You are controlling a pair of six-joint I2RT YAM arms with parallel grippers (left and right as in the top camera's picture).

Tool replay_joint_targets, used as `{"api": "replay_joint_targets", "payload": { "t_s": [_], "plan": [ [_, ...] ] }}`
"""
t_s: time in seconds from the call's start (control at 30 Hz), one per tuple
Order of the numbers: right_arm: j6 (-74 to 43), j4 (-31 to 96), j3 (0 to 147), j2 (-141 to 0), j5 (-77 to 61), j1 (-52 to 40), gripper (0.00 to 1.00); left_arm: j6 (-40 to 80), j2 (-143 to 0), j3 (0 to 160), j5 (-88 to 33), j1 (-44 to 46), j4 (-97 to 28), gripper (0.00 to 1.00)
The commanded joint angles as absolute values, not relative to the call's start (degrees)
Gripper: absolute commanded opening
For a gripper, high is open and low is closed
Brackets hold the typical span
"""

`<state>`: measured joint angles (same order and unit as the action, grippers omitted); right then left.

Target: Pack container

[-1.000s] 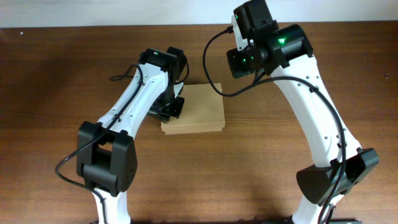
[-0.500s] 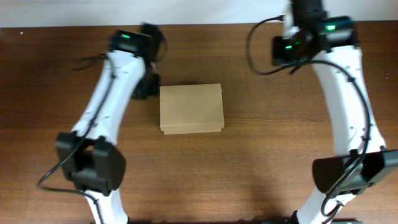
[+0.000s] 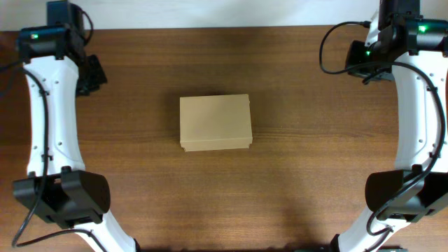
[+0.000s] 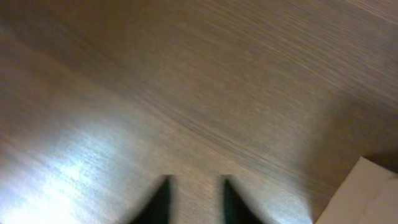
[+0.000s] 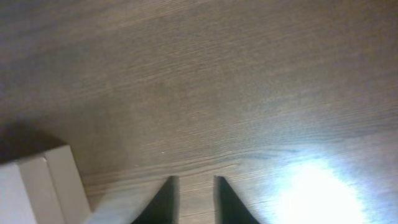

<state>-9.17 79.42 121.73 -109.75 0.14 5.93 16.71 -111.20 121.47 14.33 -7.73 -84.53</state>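
Note:
The container is a plain brown cardboard box, lid shut, lying flat at the middle of the wooden table. My left gripper is far off at the back left, well apart from the box. In the left wrist view its fingers stand apart with only bare wood between them. My right gripper is at the back right, also well apart from the box. Its fingers stand apart over bare wood, empty. A pale box corner shows at the edge of the left wrist view and of the right wrist view.
The wooden table reaches a white wall strip along the back edge. Both arm bases stand at the front corners, left and right. Nothing else lies on the table.
Both arms have pulled away from the box, the left one to the back left, the right one to the back right. The box stays in place, shut.

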Motion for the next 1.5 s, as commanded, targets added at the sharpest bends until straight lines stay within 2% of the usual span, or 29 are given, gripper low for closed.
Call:
{"api": "replay_joint_targets", "payload": {
  "t_s": [0.0,0.03,0.07,0.9,1.0,1.17,1.3,1.33,1.47],
  "plan": [
    [-9.47,79.81,123.07,-108.49,1.98,6.50,0.99,17.30,-110.76,121.89,15.00,-9.08,-84.53,0.67],
    [-9.47,80.05,123.07,-108.49,1.98,6.50,0.99,17.30,-110.76,121.89,14.98,-9.08,-84.68,0.76],
    [-9.50,80.73,123.07,-108.49,1.96,6.50,0.99,17.30,-110.76,121.89,14.87,-9.06,-84.71,1.00],
    [-9.08,81.25,122.98,-107.68,2.79,6.39,0.99,17.30,-110.76,121.89,14.83,-9.06,-84.62,1.00],
    [-9.43,75.50,120.73,-103.15,3.14,6.39,0.99,17.30,-110.76,121.89,14.83,-9.06,-84.62,1.00],
    [-11.68,50.17,101.62,-86.76,-0.49,6.39,0.99,17.30,-110.76,121.89,14.83,-9.06,-84.64,1.00],
    [-11.66,30.04,79.31,-70.19,-2.00,6.39,0.99,17.30,-110.76,121.89,14.83,-9.08,-84.62,1.00],
    [-11.66,22.98,67.57,-60.66,-2.46,6.42,0.99,17.30,-110.76,121.89,14.83,-9.06,-84.62,1.00],
    [-11.68,18.13,48.27,-41.67,-3.07,6.42,0.99,17.30,-110.76,121.89,14.83,-9.06,-84.62,1.00]
  ]
}}
